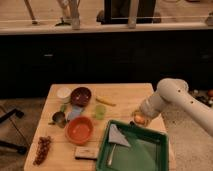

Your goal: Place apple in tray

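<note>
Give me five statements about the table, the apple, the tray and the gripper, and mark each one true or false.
1. The apple is at the gripper, above the far edge of the tray. True.
2. The tray is completely empty. False: a pale folded cloth-like item lies inside it.
3. The orange bowl sits to the left of the tray. True.
4. The small green cup stands inside the tray. False: it stands on the wooden table, outside the tray.
5. The dark red bowl is nearer the front edge of the table than the orange bowl. False: it is farther back.
</note>
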Controlling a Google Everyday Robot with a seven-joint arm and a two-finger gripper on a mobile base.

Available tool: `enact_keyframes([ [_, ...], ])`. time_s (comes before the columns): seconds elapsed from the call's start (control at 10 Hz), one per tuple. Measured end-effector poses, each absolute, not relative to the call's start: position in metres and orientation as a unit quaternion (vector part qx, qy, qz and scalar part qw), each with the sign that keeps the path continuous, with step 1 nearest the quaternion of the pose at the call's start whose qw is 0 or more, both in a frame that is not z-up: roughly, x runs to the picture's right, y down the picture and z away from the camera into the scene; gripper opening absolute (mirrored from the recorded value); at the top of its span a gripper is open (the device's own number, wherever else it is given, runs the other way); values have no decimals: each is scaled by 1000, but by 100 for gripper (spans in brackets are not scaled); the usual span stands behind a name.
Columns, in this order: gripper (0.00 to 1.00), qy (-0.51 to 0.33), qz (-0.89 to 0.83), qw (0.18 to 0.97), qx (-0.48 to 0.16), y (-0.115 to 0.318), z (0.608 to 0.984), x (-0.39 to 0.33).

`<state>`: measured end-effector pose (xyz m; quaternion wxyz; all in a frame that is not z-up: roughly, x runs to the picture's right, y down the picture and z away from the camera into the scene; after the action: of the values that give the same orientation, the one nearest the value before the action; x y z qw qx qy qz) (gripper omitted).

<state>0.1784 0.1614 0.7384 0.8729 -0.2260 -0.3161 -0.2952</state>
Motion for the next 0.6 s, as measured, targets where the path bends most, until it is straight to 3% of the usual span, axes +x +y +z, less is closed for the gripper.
enact_keyframes([
  [0.6,3,-348,-216,883,-227,189,726,188],
])
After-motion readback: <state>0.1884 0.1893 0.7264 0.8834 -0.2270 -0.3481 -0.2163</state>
